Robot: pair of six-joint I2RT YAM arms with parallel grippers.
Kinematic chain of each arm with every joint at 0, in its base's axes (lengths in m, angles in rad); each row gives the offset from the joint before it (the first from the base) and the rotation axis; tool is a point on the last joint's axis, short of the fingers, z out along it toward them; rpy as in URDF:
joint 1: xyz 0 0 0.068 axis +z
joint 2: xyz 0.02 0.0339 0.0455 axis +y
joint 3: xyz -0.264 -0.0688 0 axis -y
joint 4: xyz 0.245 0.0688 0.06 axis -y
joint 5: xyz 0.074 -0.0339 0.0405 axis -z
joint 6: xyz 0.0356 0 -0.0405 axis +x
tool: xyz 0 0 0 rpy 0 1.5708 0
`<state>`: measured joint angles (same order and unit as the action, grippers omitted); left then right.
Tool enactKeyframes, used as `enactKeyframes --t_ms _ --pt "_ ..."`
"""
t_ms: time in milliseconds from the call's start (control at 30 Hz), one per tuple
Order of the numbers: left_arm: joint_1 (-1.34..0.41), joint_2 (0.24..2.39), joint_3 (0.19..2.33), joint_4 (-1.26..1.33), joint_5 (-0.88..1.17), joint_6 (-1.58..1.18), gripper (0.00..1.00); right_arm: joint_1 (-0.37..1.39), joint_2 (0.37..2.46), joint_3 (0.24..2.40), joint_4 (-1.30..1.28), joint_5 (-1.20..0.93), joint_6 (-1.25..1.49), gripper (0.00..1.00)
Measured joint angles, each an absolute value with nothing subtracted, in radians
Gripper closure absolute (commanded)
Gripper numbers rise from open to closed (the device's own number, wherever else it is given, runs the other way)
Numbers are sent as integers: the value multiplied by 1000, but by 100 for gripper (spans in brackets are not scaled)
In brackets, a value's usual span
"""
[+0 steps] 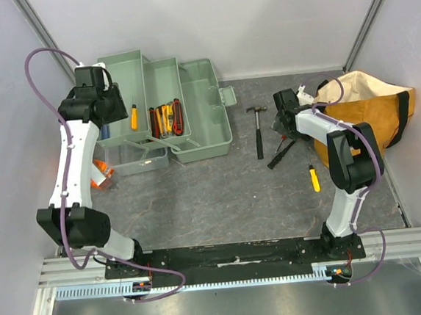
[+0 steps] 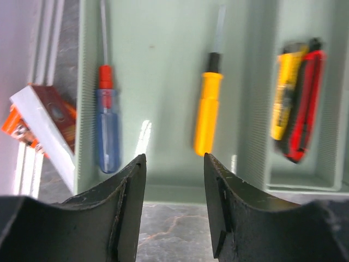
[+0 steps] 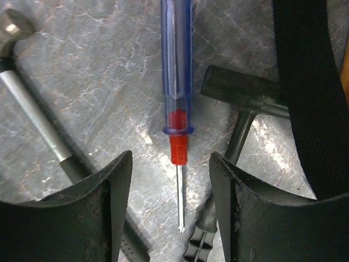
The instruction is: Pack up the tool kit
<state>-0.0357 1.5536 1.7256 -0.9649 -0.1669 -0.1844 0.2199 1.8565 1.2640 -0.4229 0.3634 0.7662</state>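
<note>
The pale green tool kit (image 1: 207, 113) lies open at the back left with its trays spread out. My left gripper (image 2: 174, 158) hangs open and empty above the near edge of one tray (image 2: 163, 49), which holds a blue screwdriver (image 2: 107, 131) and a yellow screwdriver (image 2: 208, 112). The neighbouring tray holds a yellow knife (image 2: 286, 98) and a red knife (image 2: 308, 103). On the right, my right gripper (image 3: 170, 158) is open low over the table. The thin shaft of another blue screwdriver (image 3: 177, 65) lies between its jaws, touching neither. A hammer (image 1: 258, 131) rests on the table.
An orange-tan bag (image 1: 372, 106) stands at the far right, its black strap (image 3: 308, 82) beside my right gripper. A black-headed tool (image 3: 240, 90) and a silver-shafted hammer (image 3: 32, 114) flank the screwdriver. A yellow screwdriver (image 1: 313, 178) lies on the table. An orange and white box (image 2: 43, 123) sits left of the trays.
</note>
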Motion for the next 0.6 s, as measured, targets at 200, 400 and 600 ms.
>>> enactKeyframes --t_ms 200,400,600 --pt "-41 1440 1744 -932 12 -205 46 220 1917 1266 -416 409 766 35" --pt "-41 1388 1745 -892 157 -223 45 220 1981 1316 -401 426 749 61" --pt "-41 1385 1744 -864 280 -242 45 219 1995 1331 -381 413 732 95"
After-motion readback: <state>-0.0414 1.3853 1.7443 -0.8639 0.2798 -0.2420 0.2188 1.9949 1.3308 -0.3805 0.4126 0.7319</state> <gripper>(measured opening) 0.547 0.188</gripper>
